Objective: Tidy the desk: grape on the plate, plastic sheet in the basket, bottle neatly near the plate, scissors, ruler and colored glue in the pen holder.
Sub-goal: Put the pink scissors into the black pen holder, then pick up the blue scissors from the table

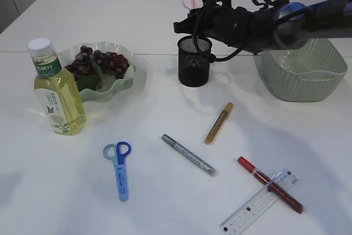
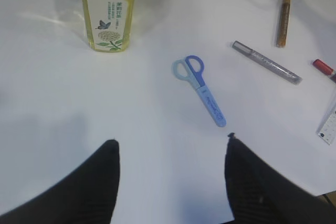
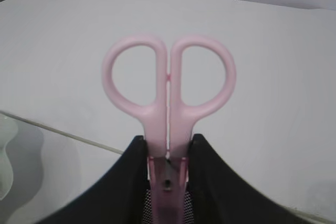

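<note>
basket (image 1: 302, 75) sits at the right edge of the tabletop (image 1: 165, 191), pen holder (image 1: 194, 61) at centre. right end effector (image 3: 168, 156) clamps pink scissors (image 3: 169, 87) above the holder. left end effector (image 2: 170, 182) stands apart, empty, short of blue scissors (image 2: 202, 87).

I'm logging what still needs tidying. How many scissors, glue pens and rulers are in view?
Scissors: 2, the pink scissors held in the right tool and the blue scissors on the desk.
Glue pens: 3, gold, silver, red.
Rulers: 1.
Total: 6.
</note>
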You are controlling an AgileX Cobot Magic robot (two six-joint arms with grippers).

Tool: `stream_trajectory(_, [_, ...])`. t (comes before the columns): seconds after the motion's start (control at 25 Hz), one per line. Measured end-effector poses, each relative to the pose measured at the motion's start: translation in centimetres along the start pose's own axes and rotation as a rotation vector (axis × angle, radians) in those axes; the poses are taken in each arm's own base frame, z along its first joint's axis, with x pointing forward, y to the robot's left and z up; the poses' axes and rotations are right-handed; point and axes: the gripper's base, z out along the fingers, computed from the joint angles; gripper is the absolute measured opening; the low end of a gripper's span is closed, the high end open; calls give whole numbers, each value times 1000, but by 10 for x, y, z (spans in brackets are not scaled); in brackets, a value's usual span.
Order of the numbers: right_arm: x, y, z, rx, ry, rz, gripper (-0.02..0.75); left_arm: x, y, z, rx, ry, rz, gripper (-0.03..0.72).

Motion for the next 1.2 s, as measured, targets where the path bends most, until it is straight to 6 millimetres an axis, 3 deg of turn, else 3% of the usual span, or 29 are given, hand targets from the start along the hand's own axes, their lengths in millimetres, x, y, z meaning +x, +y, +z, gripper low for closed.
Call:
stream_trajectory(0.28, [-1, 2, 0, -23, 33, 23, 304, 0, 0, 0, 0, 0, 0, 461])
stream_trajectory(0.84, [-28, 12, -2, -140, 111, 35, 313, 0, 0, 0, -3, 0, 3, 461])
stream_trajectory(1.2, [-78, 17, -49, -282, 221, -34, 313, 0, 1, 0, -6, 0, 6, 461])
